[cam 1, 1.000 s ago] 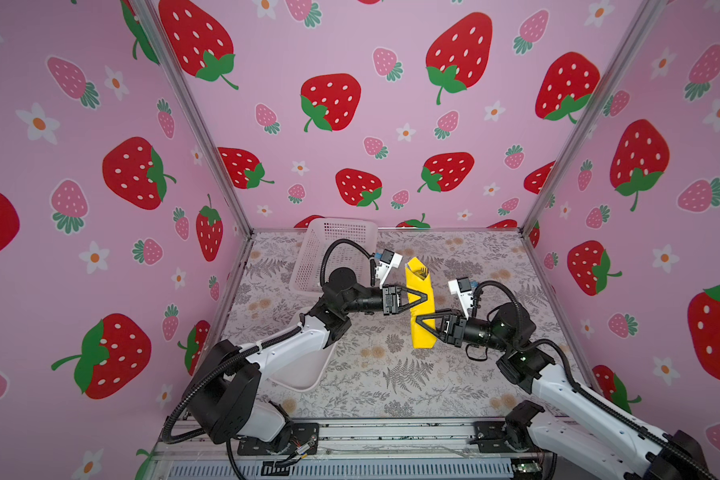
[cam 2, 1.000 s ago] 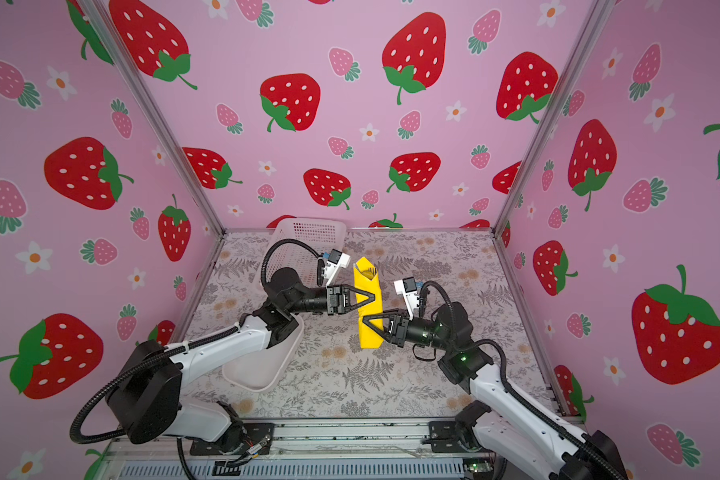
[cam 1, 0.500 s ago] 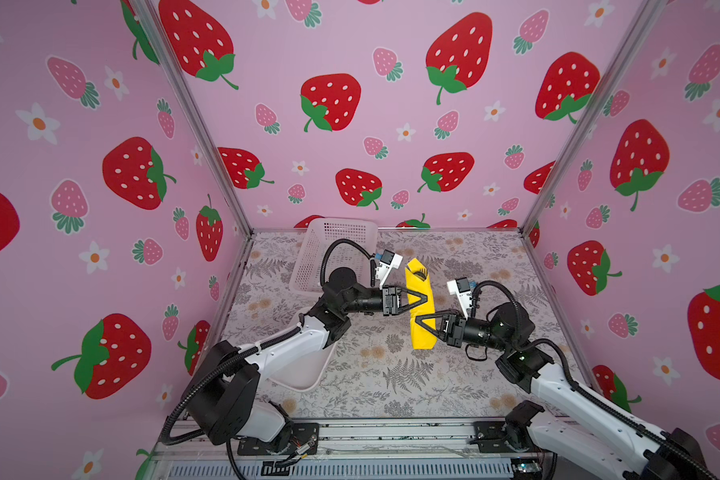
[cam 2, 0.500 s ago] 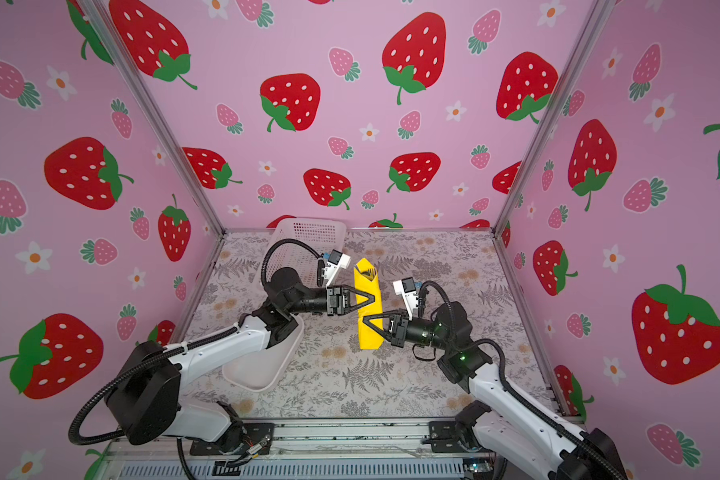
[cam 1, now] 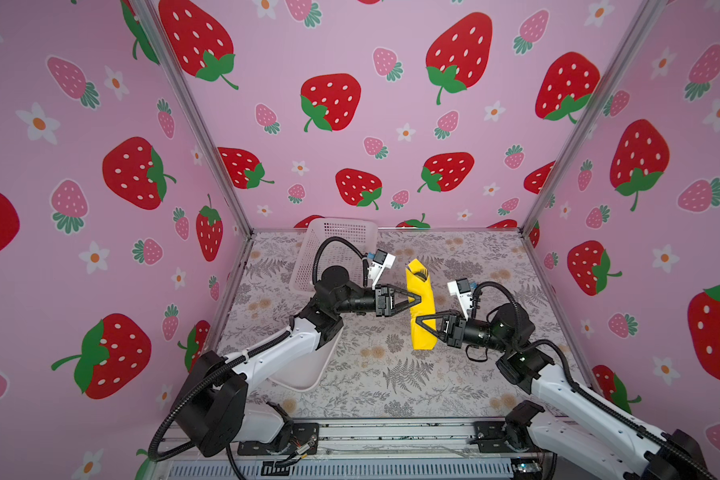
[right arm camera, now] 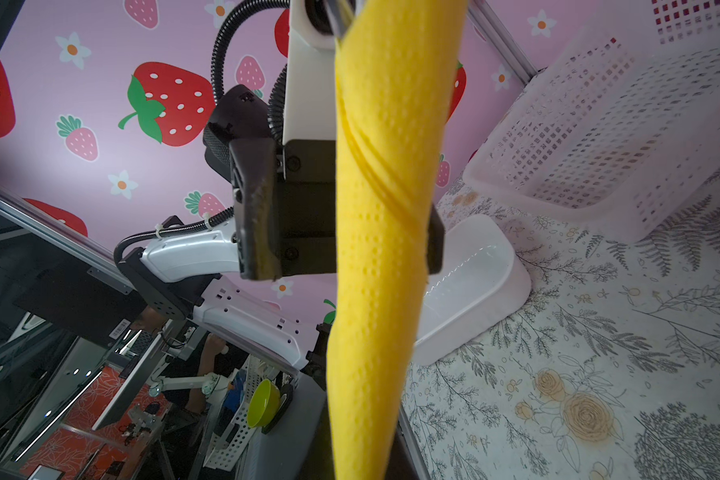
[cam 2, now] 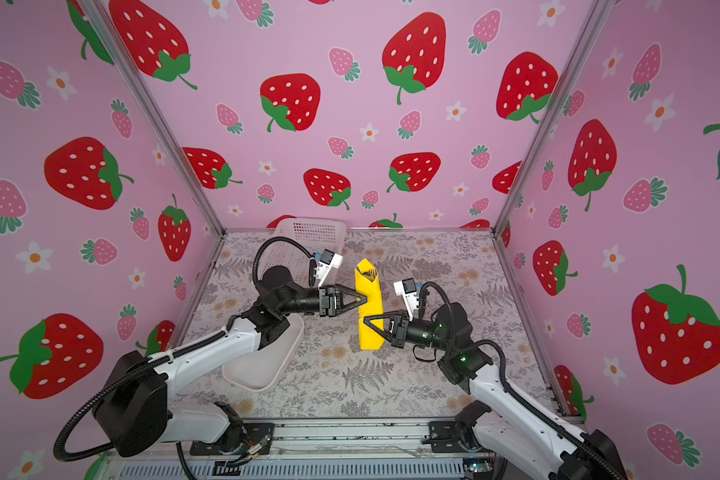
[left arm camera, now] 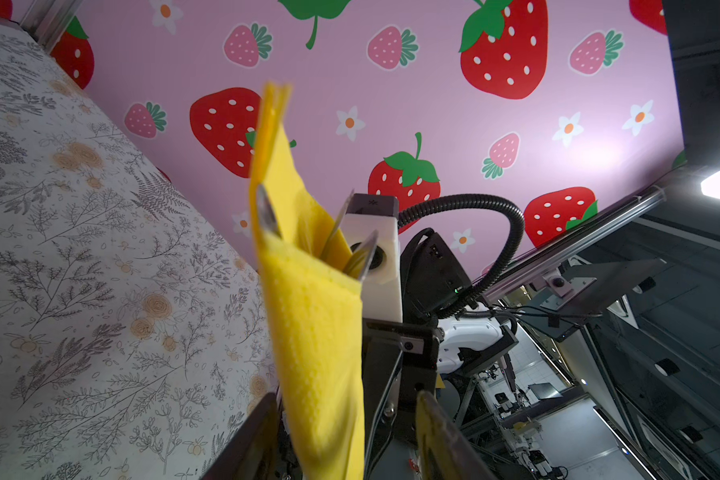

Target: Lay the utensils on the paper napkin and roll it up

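Left fingers (left arm camera: 246, 444) wider around napkin (left arm camera: 316, 332), floral tabletop (left arm camera: 100, 291)

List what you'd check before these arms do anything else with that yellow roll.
1. Utensils inside the paper napkin: ok, tips show at its open end.
2. Right gripper shut on the roll: ok.
3. Left gripper open: ok, its fingers stand apart on either side of the roll.
4. Wrap tight enough to hold: cannot tell.
5. Tray and basket out of the way: ok, both sit off to the left.
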You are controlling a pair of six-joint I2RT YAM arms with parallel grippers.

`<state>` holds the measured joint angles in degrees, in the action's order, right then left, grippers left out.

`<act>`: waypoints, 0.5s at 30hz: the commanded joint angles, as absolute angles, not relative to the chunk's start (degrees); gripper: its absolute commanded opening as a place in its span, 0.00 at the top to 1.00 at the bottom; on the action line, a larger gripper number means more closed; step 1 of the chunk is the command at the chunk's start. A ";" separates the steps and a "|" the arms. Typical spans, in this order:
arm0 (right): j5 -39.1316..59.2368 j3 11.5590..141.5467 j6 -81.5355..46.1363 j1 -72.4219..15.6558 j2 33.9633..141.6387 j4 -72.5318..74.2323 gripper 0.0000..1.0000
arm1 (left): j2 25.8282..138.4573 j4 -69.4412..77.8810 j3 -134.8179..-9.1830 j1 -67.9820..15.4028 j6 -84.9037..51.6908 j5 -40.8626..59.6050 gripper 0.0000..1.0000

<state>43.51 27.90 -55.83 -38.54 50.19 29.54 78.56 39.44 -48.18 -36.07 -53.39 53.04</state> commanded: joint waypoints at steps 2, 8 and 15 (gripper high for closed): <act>43.44 28.53 -55.55 -38.32 49.78 33.12 0.91 | 77.95 43.20 -46.42 -37.53 -55.06 52.76 0.43; 43.94 28.89 -55.88 -38.25 50.43 33.56 0.91 | 79.55 47.58 -46.58 -39.07 -57.44 52.22 0.43; 44.23 28.75 -56.59 -38.28 50.45 34.63 0.91 | 81.38 48.88 -48.02 -39.64 -58.21 52.69 0.47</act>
<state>43.55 27.90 -55.92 -38.54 50.74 30.20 80.64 45.36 -46.33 -39.38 -57.23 52.49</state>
